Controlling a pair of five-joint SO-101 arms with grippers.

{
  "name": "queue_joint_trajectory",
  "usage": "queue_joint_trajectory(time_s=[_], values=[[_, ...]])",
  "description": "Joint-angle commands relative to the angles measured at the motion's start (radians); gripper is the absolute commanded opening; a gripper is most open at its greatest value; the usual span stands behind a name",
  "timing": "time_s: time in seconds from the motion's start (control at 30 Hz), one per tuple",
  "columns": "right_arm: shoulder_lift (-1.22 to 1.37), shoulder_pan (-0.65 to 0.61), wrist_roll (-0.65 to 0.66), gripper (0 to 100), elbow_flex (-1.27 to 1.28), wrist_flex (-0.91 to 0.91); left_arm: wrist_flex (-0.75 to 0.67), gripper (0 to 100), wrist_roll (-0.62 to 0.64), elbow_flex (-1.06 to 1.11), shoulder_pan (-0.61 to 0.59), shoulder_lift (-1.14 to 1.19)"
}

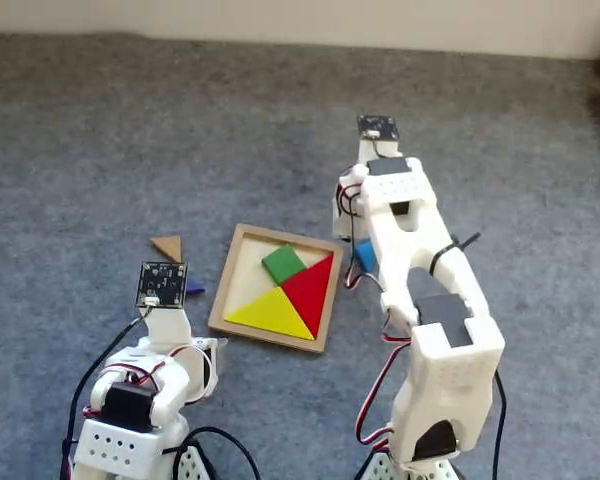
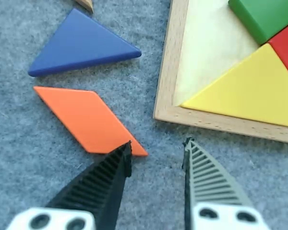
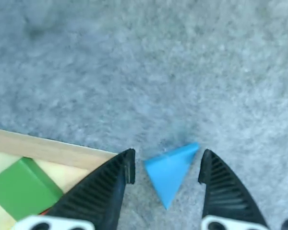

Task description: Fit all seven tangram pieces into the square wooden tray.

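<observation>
Farthest left on the grey-covered desk, a tan triangle lies apart from the tray. Near it, in the left wrist view, a dark blue triangle and an orange parallelogram lie flat, just beside the tray's outer edge. The left gripper hangs low over the desk with its jaws parted and nothing between them. Its dark tip is right at the near corner of the parallelogram.

The square wooden tray holds three pieces: a green square, a red triangle and a yellow triangle, the two triangles meeting edge to edge. The strip along the tray's left side and the upper left corner show bare wood.

To the right of the tray, the right gripper straddles a small light blue triangle, jaws open on either side and not yet pinching it.

With four pieces outside, the task looks under halfway done, and the step in hand appears to be picking up the light blue triangle. That calls for closing on its slanted edges without letting it squirt out, then lifting it over the rim and turning it to fit a bare corner.
</observation>
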Motion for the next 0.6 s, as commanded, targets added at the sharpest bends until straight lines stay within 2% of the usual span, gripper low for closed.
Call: queue_joint_trajectory(time_s=[0.0,0.57], values=[[0.016,-0.015,-0.006,21.4,-0.065,-0.004,0.006,18,0.006,0.022,0.008,-0.019],[0.084,-0.015,-0.011,21.0,-0.062,0.041,0.006,18,0.006,0.022,0.008,-0.019]])
